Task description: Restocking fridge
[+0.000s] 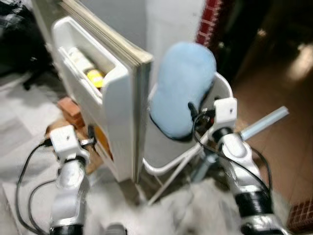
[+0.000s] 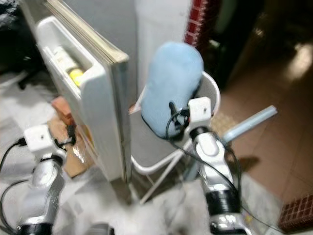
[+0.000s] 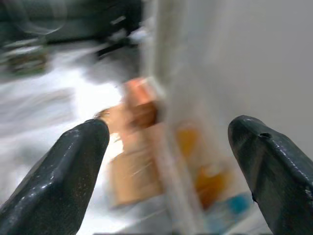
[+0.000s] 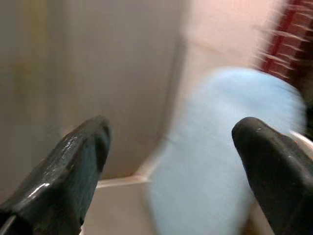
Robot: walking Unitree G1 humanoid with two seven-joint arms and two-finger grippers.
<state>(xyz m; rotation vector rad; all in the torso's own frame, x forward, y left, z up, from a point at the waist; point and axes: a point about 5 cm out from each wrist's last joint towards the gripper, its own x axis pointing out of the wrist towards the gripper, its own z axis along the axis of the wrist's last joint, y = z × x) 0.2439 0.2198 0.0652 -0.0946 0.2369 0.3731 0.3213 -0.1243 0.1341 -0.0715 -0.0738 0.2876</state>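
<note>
Left eye view, blurred: white fridge door [image 1: 117, 112] stands open, edge toward the robot, left of centre. Its upper door shelf holds a pale bottle with a yellow band [image 1: 87, 66]. Right of the door, a white folding chair with a grey seat [image 1: 171, 152] carries a light blue cushion [image 1: 182, 88] against its back. Left gripper [image 3: 168, 161] is near the door's lower inner side, fingers spread wide, nothing between them; orange and brown packages [image 3: 134, 147] lie beyond. Right gripper [image 4: 171, 161] is near the chair, likewise wide open and empty, facing the cushion.
</note>
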